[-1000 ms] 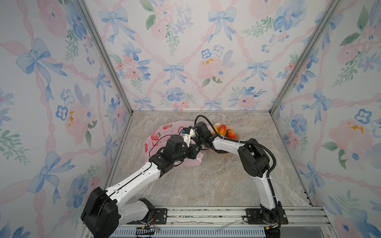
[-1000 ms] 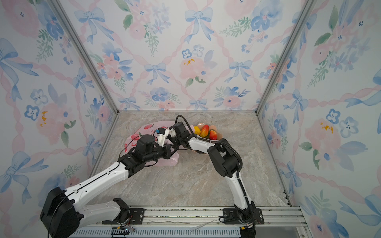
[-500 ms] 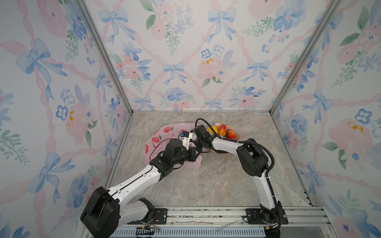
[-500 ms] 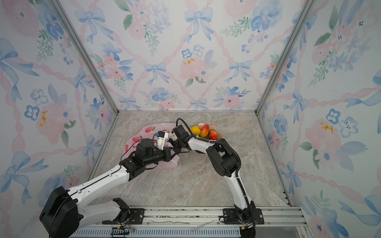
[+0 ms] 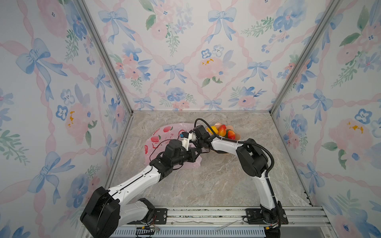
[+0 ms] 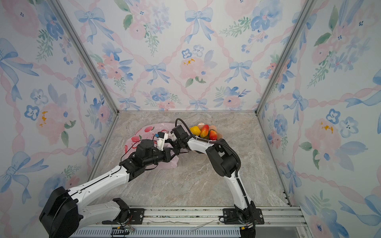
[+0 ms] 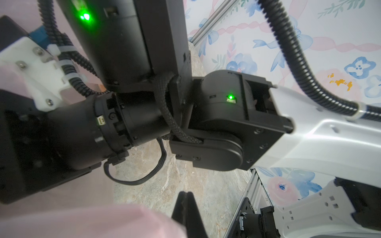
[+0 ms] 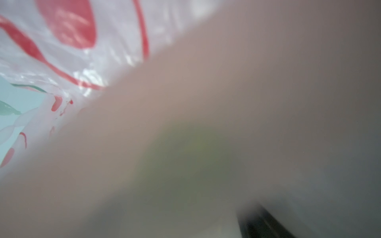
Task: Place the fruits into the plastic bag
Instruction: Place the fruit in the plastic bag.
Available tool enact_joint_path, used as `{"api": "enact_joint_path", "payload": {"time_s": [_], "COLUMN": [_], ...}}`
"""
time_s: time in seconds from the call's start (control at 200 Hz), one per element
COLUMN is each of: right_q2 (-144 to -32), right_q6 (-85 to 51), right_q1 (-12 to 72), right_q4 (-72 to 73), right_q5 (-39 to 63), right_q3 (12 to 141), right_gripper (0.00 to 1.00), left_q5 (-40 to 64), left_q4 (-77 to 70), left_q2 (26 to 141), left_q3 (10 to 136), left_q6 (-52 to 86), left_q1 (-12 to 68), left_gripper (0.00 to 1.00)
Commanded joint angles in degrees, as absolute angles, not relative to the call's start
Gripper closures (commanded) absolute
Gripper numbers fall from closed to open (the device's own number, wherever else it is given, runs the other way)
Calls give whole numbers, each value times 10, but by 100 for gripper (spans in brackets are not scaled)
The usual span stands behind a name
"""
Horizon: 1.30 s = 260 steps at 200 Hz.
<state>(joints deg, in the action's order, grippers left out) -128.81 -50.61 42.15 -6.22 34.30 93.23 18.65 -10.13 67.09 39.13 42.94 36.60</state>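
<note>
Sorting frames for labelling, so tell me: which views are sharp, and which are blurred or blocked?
Both top views: sharp, evenly lit, no glare; the plastic bag and fruits read clearly. Left wrist view: the right arm is crisp but dark, the bag film near the lens soft. Right wrist view: almost all blurred pink film; only some red prints resolve.

Your left arm (image 5: 134, 183) and right arm (image 5: 224, 144) wrist to wrist, left jaws tight together, right jaws obscured.
</note>
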Motion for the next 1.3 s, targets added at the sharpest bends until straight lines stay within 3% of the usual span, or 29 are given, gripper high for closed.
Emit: {"api": "enact_joint_path", "payload": {"time_s": [0.0,1.295], "right_q2": [-1301,-1185], "right_q6": [-506,-311], "right_q1": [434,437], "right_q4": [-48,-310], "right_q5": [369,237], "right_q3": [968,1014], "right_gripper": [9,5], "left_q5": [179,180], "left_q4": [-95,-64], "left_q2": [658,610], "left_q3": [376,360], "left_q6": [425,416], "left_q1": [359,311], "left_gripper": [100,100]}}
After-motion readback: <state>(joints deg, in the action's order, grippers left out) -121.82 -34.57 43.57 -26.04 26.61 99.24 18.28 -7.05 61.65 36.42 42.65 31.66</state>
